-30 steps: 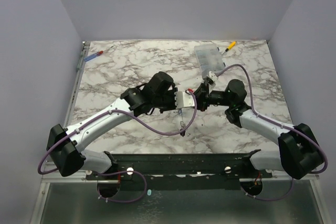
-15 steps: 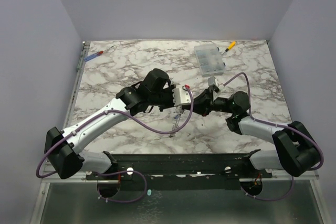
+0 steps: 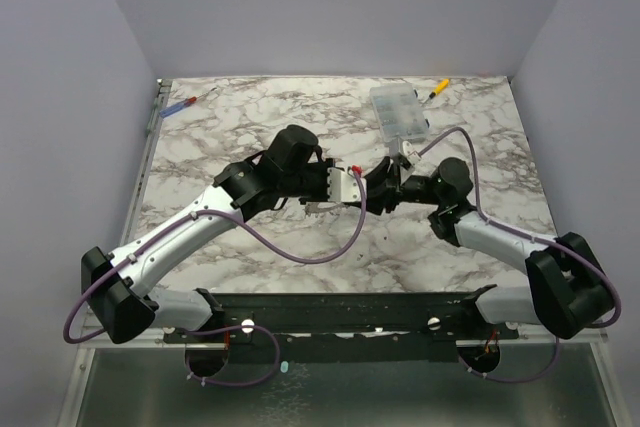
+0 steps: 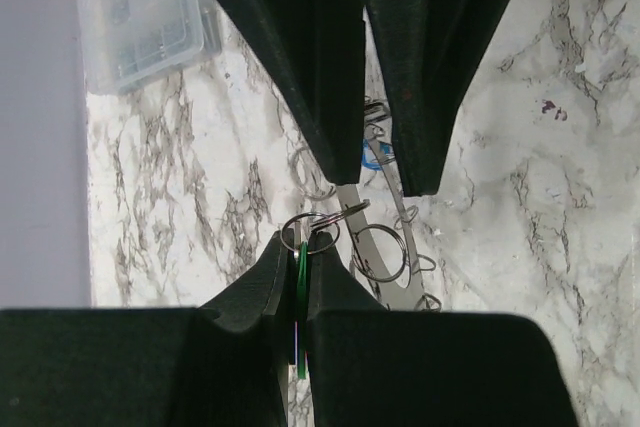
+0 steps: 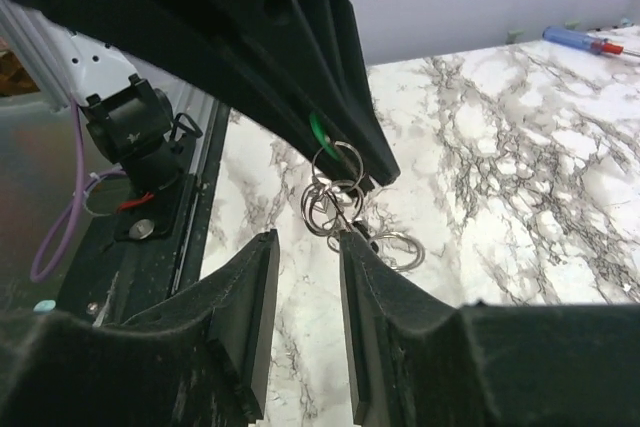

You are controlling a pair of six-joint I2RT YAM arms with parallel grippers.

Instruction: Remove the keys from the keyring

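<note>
The green-headed key (image 4: 301,297) is pinched edge-on between my left gripper's (image 4: 302,243) fingers. The keyring (image 4: 380,252), a cluster of linked wire loops, dangles just past their tips above the marble table (image 4: 520,197). My right gripper (image 5: 305,242) faces it, slightly spread, tips just beside the loops.

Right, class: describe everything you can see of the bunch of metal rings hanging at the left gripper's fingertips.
The bunch of rings is several thin, shiny silver wire split rings of differing sizes, linked in a short chain. One end ring joins a flat green tag, which is clamped edge-on in the shut left gripper. The rest appears to dangle above the marble table, right at the tips of the open right gripper. Whether it touches them is unclear.
</note>
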